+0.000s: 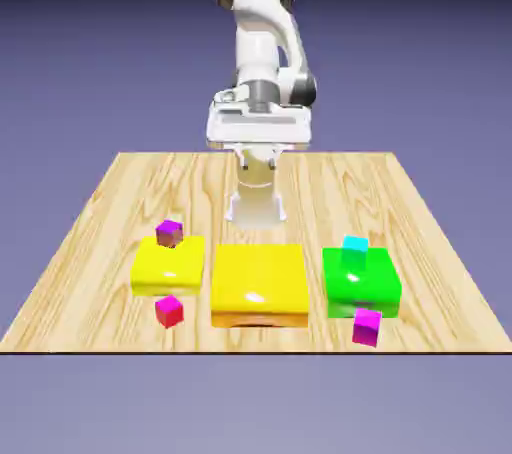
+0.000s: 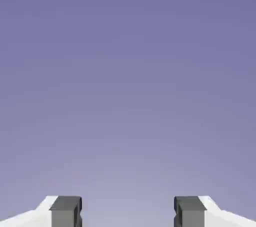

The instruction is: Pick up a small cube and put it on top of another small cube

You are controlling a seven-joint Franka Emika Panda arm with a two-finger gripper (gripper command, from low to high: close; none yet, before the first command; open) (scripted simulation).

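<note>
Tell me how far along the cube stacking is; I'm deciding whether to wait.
Nothing looks stacked: the tiny crimson-red cube with the pinkish top sits apart from the other small cubes. The white two-finger gripper is open and empty, above the table. Left to do: grasp the cube, lift it and set it on another.

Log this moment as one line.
fingers: open, nothing between | arm: raised at far side | crimson cube: on table, before yellow block | stacking: not begun

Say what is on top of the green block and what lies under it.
The cyan cube appears on or just behind the green block; underneath is hidden.
</note>
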